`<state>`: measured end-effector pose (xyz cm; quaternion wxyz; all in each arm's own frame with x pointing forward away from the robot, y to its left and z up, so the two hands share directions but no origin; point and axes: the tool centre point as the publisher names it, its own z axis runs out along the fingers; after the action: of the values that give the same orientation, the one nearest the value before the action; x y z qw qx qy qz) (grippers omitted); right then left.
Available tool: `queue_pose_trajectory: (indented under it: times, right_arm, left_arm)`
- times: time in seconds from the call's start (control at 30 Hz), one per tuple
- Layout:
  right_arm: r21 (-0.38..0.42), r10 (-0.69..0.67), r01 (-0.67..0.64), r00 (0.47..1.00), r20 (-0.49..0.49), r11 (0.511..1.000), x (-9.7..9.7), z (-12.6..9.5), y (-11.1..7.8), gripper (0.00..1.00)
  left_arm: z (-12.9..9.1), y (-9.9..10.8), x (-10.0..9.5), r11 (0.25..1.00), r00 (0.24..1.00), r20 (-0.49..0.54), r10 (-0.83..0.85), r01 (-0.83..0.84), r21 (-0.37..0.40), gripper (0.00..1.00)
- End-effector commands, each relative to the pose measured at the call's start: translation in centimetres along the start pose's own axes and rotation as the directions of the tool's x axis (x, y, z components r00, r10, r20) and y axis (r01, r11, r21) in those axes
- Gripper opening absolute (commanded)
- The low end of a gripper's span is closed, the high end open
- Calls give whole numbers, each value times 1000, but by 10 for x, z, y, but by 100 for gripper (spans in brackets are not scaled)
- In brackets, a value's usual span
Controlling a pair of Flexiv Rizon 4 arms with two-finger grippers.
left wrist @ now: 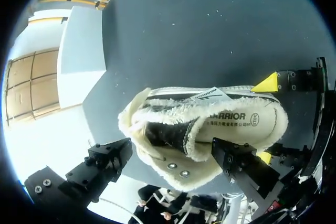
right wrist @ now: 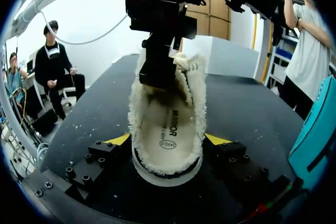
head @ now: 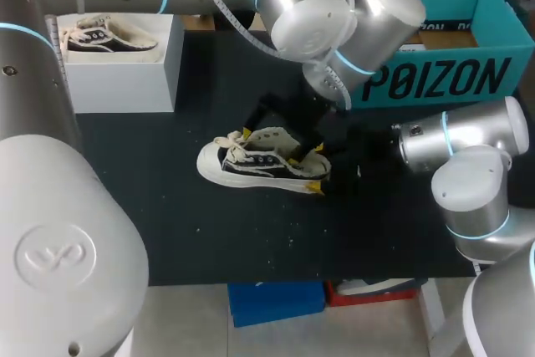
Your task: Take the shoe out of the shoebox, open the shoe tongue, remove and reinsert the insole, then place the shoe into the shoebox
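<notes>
While our right gripper point(right wrist: 168, 140) clamped the shoe point(head: 259, 165) at its heel end, on the table point(head: 167, 206) outside the shoebox point(head: 443, 81), our left gripper point(left wrist: 170, 150) hung wide over the tongue point(left wrist: 173, 129), the toe pointing away from the right arm.

Shoebox point(head: 468, 73) partly hidden behind left arm point(head: 334, 18).

Right tool point(right wrist: 167, 140) seemingly clamped, left tool point(left wrist: 170, 162) spread

White shoebox point(head: 121, 60) sitting well apart from the left gripper point(left wrist: 170, 150), ahead and off to its side, holding the other sneaker point(head: 104, 37) inside. White specks point(head: 276, 227) lying scattered over the black mat point(head: 167, 206) near the gripper.
</notes>
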<state>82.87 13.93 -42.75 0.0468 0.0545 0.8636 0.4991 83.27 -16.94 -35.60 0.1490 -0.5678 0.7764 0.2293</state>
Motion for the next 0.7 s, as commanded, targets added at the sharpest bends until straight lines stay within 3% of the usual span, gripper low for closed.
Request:
queue_pose_trajectory:
  times: [0.03, 0.17, 0.37, 0.5, 0.7]
  right_arm:
    - [3, 2, -2, 1000, 1, 1000, 0, 2, 0, 0]
    - [3, 2, -2, 1000, 1, 1000, 0, 2, 0, 0]
    - [3, 2, -2, 1000, 1, 1000, 0, 2, 0, 0]
    - [3, 2, -2, 1000, 1, 1000, 0, 2, 0, 0]
    - [3, 2, -2, 1000, 1, 1000, 0, 2, 0, 0]
  left_arm:
    - [0, -3, 2, 1000, 1000, 27, -6, 6, -4, 95]
    - [1, -3, 0, 1000, 999, 44, -14, 14, 8, 45]
    - [5, -1, -3, 1000, 996, 87, -11, 9, 23, 28]
    - [9, -1, -3, 1000, 996, 93, -13, 12, 10, 0]
    - [4, -1, -3, 1000, 996, 88, -12, 9, 26, 0]
